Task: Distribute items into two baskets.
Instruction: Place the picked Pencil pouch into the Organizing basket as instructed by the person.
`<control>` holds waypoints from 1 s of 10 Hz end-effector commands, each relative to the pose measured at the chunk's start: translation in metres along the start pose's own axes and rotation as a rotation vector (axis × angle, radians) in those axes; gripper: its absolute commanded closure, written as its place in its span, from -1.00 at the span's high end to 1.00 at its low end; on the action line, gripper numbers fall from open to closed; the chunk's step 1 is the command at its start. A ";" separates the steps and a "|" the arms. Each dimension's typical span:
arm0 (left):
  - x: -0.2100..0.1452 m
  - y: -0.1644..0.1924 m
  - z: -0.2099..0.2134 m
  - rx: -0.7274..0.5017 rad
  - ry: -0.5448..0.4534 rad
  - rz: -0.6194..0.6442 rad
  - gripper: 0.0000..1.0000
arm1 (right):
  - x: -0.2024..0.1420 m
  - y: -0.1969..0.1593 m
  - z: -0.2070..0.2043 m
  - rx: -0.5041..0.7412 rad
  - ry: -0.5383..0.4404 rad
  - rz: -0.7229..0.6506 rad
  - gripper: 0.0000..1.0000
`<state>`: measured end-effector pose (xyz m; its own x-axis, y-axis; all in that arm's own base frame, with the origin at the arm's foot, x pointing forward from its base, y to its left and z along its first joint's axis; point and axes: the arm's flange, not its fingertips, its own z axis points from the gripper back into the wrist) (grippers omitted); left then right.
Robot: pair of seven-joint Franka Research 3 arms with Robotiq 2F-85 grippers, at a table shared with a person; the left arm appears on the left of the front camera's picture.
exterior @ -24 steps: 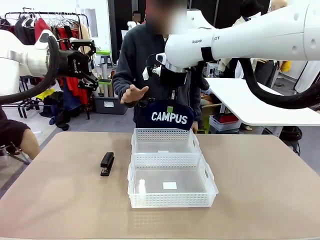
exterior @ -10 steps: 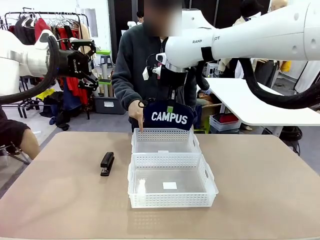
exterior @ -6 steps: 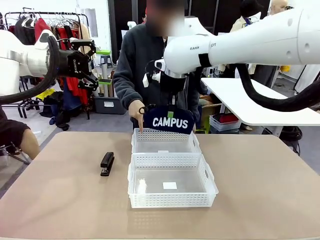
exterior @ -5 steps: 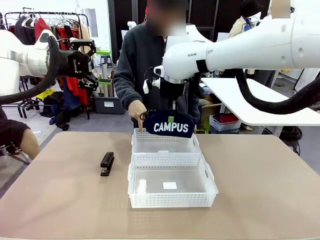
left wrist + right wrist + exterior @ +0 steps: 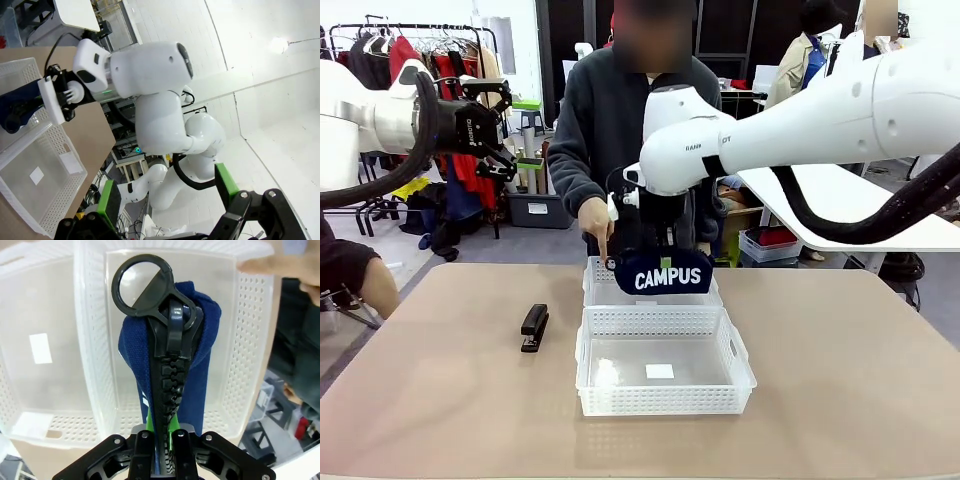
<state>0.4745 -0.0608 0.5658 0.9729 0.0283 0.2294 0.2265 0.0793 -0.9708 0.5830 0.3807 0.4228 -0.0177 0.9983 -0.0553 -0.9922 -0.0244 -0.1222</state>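
My right gripper (image 5: 658, 248) is shut on the top of the navy CAMPUS pouch (image 5: 663, 273), which hangs low over the far basket (image 5: 594, 291). In the right wrist view the pouch (image 5: 200, 365) hangs zip side up from my gripper (image 5: 162, 440), above that far basket (image 5: 245, 340). The near basket (image 5: 665, 400) stands in front with just a small white label on its floor. A black stapler (image 5: 534, 327) lies on the table to the baskets' left. My left gripper (image 5: 488, 118) is open, raised high at the far left; its green-padded fingers (image 5: 109, 200) hold nothing.
A person stands at the far side, one hand (image 5: 597, 222) pointing down at the far basket's left corner; the fingertip (image 5: 270, 264) shows by the basket's rim. The tan table (image 5: 840, 380) has free room right and left of the baskets.
My right arm has come down and slightly toward me, lowering the pouch from above the far basket to just over it. The person's hand dropped to point at that basket. The left arm stayed put.
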 end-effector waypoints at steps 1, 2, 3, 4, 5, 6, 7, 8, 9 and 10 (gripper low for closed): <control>0.000 -0.002 0.001 0.001 -0.006 -0.003 1.00 | 0.004 0.000 -0.012 -0.066 0.033 0.020 -1.00; 0.000 -0.002 0.001 0.001 -0.006 -0.003 1.00 | 0.005 -0.004 -0.019 -0.073 0.050 -0.009 -1.00; 0.000 -0.002 0.001 0.001 -0.006 -0.003 1.00 | 0.006 -0.009 -0.028 -0.071 0.048 -0.015 -1.00; 0.000 -0.002 0.001 0.001 -0.006 -0.003 1.00 | 0.011 -0.011 -0.034 -0.081 0.045 -0.025 -1.00; 0.000 -0.002 0.001 0.001 -0.006 -0.003 1.00 | 0.014 -0.014 -0.039 -0.086 0.046 -0.032 -1.00; 0.000 -0.002 0.001 0.001 -0.006 -0.003 1.00 | 0.016 -0.017 -0.044 -0.084 0.050 -0.038 -1.00; 0.000 -0.002 0.001 0.001 -0.006 -0.003 1.00 | 0.020 -0.018 -0.050 -0.071 0.046 -0.042 -1.00; 0.000 -0.002 0.001 0.001 -0.006 -0.003 1.00 | 0.022 -0.019 -0.054 -0.063 0.036 -0.060 -1.00; 0.000 -0.002 0.001 0.001 -0.006 -0.003 1.00 | 0.025 -0.020 -0.058 -0.059 0.018 -0.072 -1.00; 0.000 -0.002 0.001 0.001 -0.006 -0.003 1.00 | 0.026 -0.021 -0.061 -0.055 0.029 -0.069 -1.00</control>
<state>0.4745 -0.0608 0.5658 0.9729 0.0283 0.2294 0.2265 0.0793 -0.9708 0.6068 0.3985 0.3620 0.0356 0.9970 -0.0691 -0.9877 0.0246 -0.1544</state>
